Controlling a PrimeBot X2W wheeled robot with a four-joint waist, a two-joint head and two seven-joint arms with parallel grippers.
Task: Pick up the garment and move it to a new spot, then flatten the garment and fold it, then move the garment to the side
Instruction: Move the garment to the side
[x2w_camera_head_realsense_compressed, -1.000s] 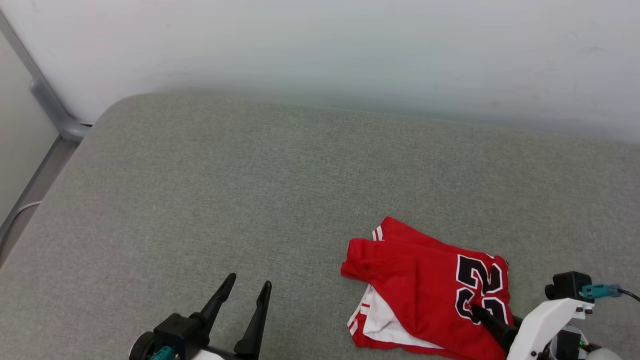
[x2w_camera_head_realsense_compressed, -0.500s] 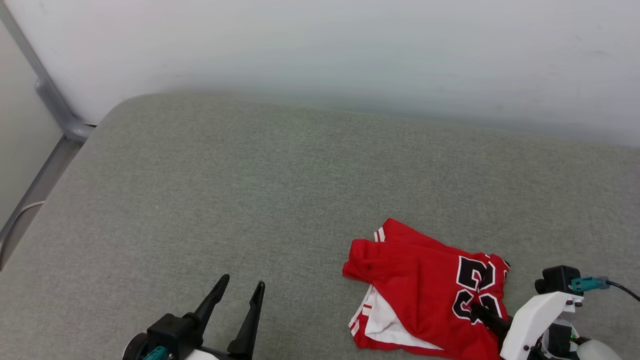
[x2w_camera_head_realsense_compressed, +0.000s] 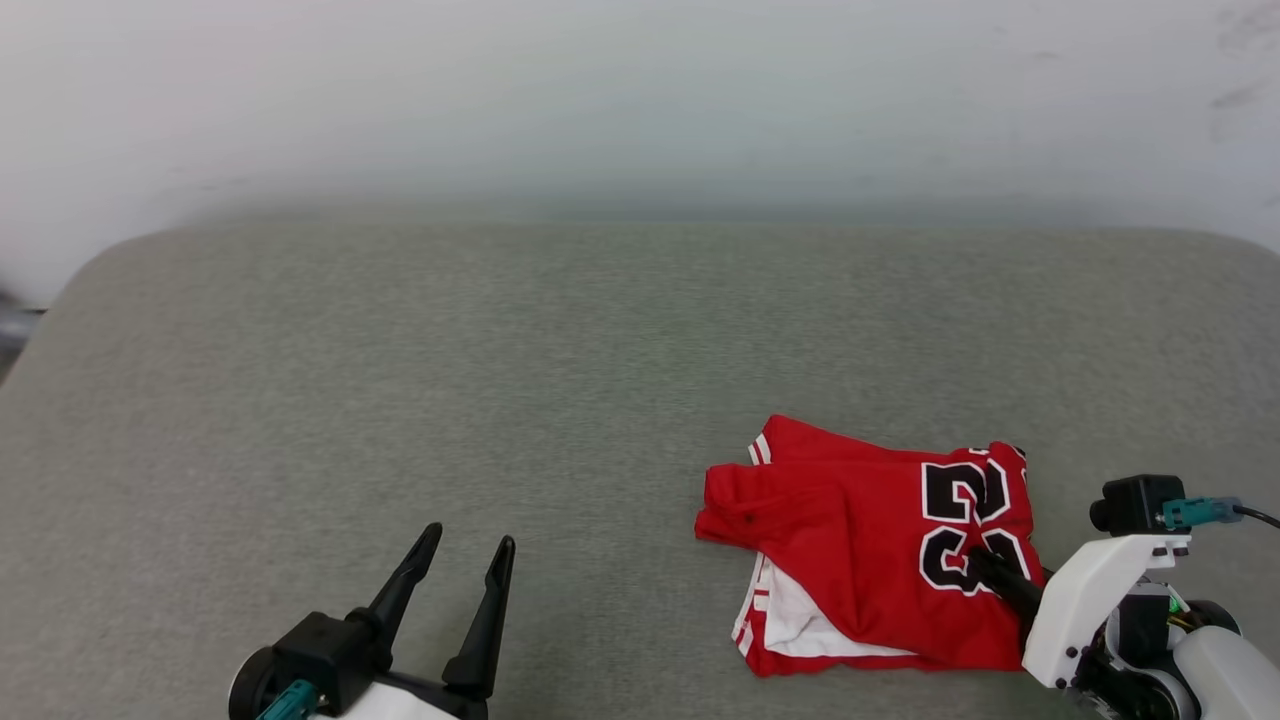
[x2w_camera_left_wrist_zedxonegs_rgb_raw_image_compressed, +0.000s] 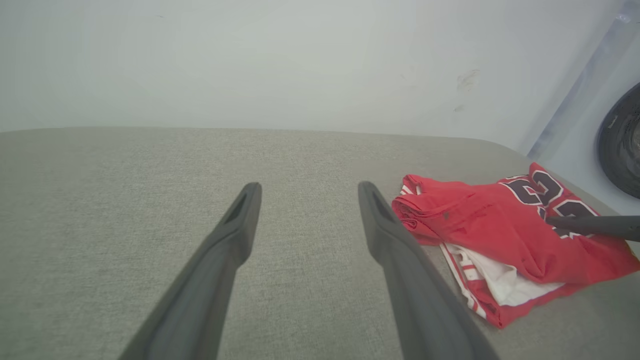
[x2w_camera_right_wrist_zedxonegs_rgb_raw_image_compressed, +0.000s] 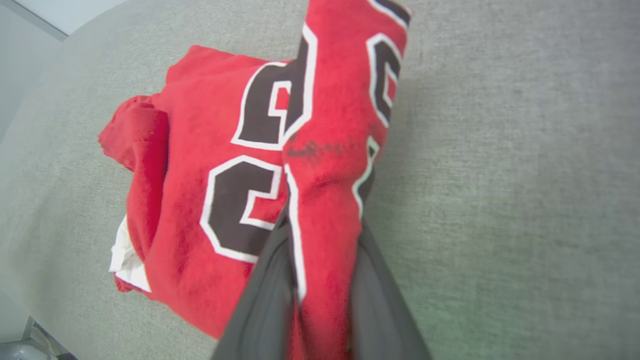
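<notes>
Pinching a raised fold of the garment (x2w_camera_head_realsense_compressed: 860, 560) with the right tool (x2w_camera_right_wrist_zedxonegs_rgb_raw_image_compressed: 324, 250).
That tool's two dark fingers reach in low from the garment's near right edge and are clamped together on a ridge of red cloth. The rest of the shirt lies crumpled on the grey counter (x2w_camera_head_realsense_compressed: 400, 380) just ahead and left of the grip, white cloth and striped trim showing at its near edge. Well apart to that tool's left, the left tool (x2w_camera_head_realsense_compressed: 470, 537) hovers over bare counter, fingers spread, holding nothing. Black white-outlined digits beside the grip, creased, appear to read 23. Beyond stands a white wall (x2w_camera_head_realsense_compressed: 640, 100).
</notes>
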